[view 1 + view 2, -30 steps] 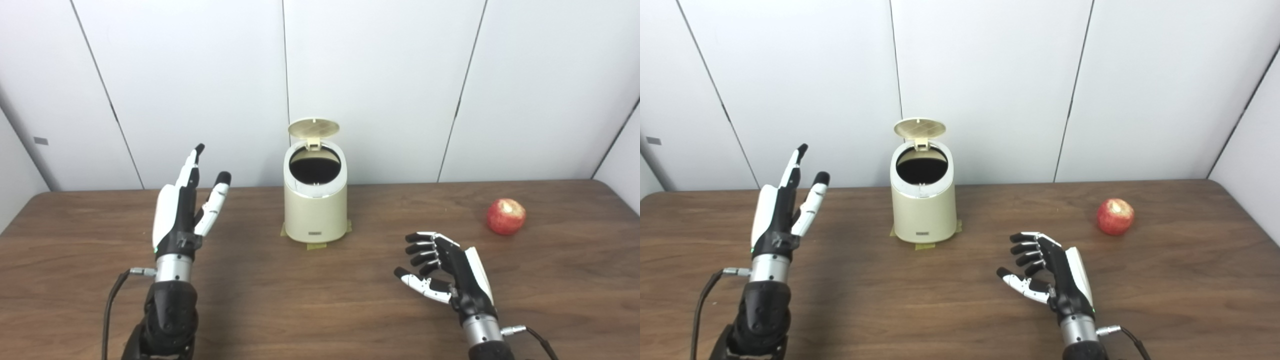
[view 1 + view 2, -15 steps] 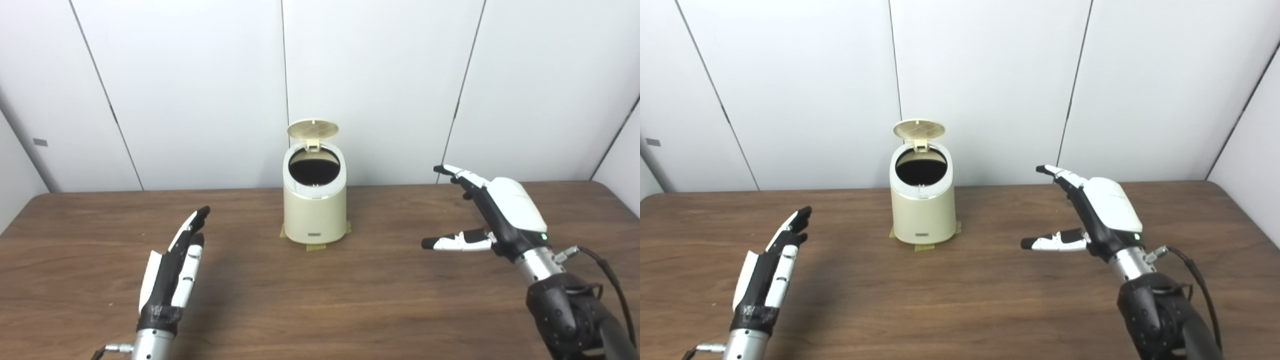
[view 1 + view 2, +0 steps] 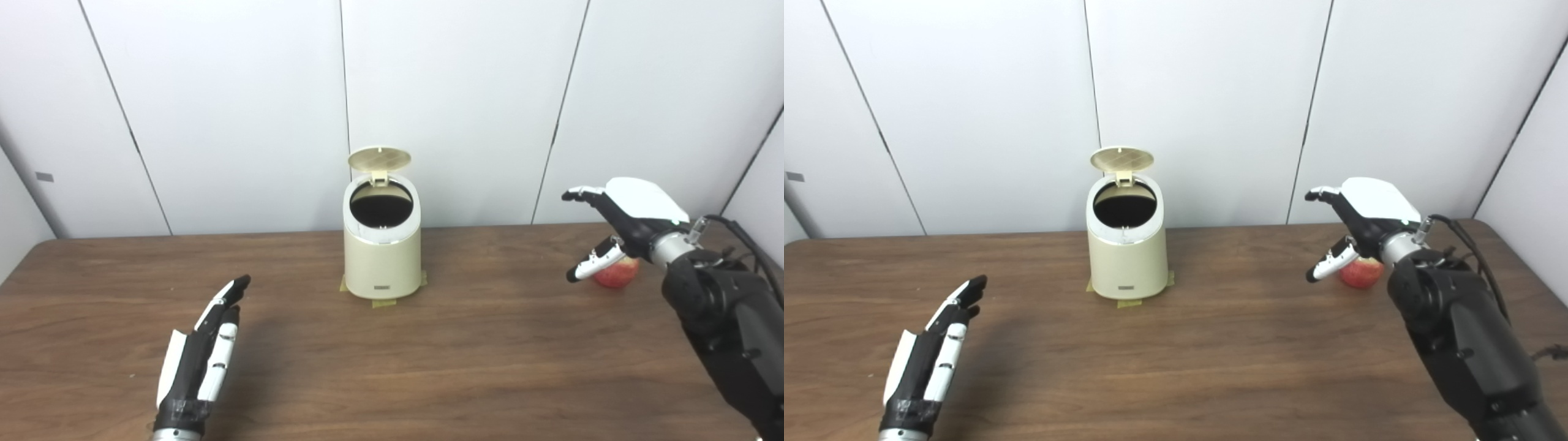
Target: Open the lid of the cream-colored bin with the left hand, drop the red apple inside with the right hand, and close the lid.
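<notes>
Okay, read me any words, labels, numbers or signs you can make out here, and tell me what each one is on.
Nothing is readable.
Small dark label low on the front of the cream-colored cylindrical bin: too small and blurred to read.
Small grey tag on the white wall panel at far left: no text can be made out.

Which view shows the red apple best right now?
Neither is clear. The right eye view shows slightly more of the red apple, below the right hand. In the left eye view the hand covers more of it.
</notes>
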Robot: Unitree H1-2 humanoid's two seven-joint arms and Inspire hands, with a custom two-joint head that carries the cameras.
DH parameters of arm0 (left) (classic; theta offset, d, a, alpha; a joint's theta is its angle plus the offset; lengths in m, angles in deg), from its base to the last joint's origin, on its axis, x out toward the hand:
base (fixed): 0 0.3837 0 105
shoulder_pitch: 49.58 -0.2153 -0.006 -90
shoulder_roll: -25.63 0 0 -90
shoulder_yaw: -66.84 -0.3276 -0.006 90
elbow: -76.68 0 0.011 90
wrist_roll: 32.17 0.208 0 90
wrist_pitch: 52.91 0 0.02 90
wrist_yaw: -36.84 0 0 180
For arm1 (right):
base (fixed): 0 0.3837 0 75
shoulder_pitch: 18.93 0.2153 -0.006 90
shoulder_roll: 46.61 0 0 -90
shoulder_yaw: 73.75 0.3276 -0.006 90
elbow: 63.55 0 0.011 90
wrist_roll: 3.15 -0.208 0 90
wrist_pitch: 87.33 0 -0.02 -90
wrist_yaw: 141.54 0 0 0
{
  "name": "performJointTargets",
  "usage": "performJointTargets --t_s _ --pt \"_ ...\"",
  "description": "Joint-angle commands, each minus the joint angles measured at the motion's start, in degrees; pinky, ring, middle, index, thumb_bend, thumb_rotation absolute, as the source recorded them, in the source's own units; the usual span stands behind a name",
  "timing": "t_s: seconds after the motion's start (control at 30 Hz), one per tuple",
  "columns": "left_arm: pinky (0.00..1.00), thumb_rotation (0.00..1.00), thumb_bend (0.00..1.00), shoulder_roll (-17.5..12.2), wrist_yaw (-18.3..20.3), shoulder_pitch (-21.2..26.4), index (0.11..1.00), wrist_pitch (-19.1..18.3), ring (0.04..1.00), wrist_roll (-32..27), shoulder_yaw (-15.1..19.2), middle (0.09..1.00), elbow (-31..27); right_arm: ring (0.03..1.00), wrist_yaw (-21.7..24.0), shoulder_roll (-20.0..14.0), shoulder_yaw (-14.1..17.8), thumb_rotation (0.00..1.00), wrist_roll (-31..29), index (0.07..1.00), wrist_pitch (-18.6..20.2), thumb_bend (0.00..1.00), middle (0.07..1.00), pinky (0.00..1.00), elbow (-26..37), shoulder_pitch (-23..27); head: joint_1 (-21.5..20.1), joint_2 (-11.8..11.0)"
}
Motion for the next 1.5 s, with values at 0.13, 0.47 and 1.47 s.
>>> performJointTargets --t_s 0.13,0.47,1.47 --pt "0.89 1.00 0.26 -0.1 1.2 0.7 0.889 2.3 0.913 -3.3 0.5 0.912 -1.6 0.874 -1.1 -3.3 -3.9 0.30 3.5 0.828 -2.1 0.95 0.882 0.60 -10.2 8.9 -0.2 0.1" --pt "0.90 1.00 0.16 0.5 0.7 0.7 0.896 3.8 0.926 -3.0 1.4 0.927 -1.2 0.912 -0.8 -2.4 -8.1 0.29 2.0 0.845 -3.1 0.93 0.912 0.66 -21.7 12.0 -0.1 0.3" --pt "0.88 1.00 0.17 1.5 0.9 0.1 0.894 3.7 0.922 -3.3 2.4 0.925 -2.6 0.573 -10.2 -1.9 -14.7 0.12 4.3 0.699 -3.7 0.76 0.665 0.44 -29.8 11.9 0.7 0.9"
